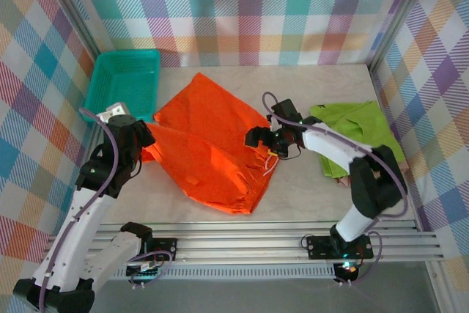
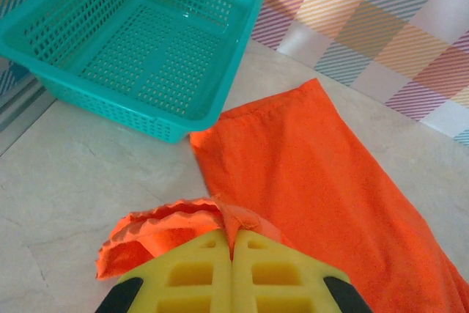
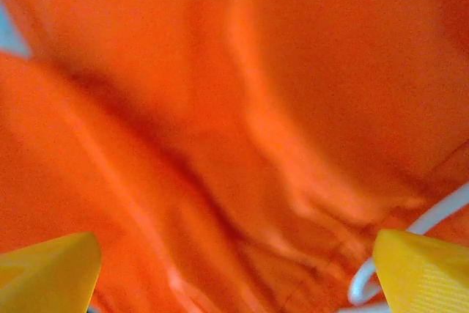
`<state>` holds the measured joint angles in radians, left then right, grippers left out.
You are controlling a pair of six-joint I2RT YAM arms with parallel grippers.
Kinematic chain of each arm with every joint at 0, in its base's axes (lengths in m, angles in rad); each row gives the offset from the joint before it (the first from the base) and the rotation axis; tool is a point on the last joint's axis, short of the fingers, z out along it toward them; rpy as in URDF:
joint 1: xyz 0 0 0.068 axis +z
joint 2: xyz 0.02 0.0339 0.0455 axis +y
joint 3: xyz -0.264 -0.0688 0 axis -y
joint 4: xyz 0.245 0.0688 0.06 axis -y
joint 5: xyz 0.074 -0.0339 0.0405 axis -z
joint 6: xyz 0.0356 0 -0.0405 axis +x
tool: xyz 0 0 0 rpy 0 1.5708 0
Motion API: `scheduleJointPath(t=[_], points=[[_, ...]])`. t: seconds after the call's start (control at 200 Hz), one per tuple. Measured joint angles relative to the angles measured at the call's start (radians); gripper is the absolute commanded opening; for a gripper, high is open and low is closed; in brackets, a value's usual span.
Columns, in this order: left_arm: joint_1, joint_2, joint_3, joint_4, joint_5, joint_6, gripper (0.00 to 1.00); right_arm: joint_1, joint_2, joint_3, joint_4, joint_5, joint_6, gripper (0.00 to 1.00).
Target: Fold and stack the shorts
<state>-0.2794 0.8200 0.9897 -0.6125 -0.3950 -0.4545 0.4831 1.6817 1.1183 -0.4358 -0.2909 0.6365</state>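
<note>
The bright orange shorts (image 1: 209, 148) lie spread in the middle of the table, waist and white drawstring (image 3: 410, 236) toward the right. My left gripper (image 2: 233, 240) is shut on a bunched edge of the orange shorts (image 2: 330, 181) at their left side, next to the basket. My right gripper (image 1: 270, 141) hangs open just over the shorts' right edge, its yellow fingertips (image 3: 421, 273) wide apart with orange cloth (image 3: 220, 144) below them and nothing clamped. The lime green shorts (image 1: 359, 133) lie folded at the right, partly under the right arm.
A teal mesh basket (image 1: 123, 82) stands at the back left, close to my left gripper; its wall (image 2: 110, 100) is just beyond the held cloth. Plaid walls close in the back and sides. A metal rail (image 1: 293, 240) runs along the front edge.
</note>
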Motion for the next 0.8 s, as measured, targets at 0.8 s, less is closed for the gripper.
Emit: scheduleJointPath(t=[0.8], points=[[0.000, -0.111, -0.241, 0.027, 0.170, -0.180, 0.00, -0.254, 0.332, 0.431, -0.159, 0.041, -0.140, 0.90]])
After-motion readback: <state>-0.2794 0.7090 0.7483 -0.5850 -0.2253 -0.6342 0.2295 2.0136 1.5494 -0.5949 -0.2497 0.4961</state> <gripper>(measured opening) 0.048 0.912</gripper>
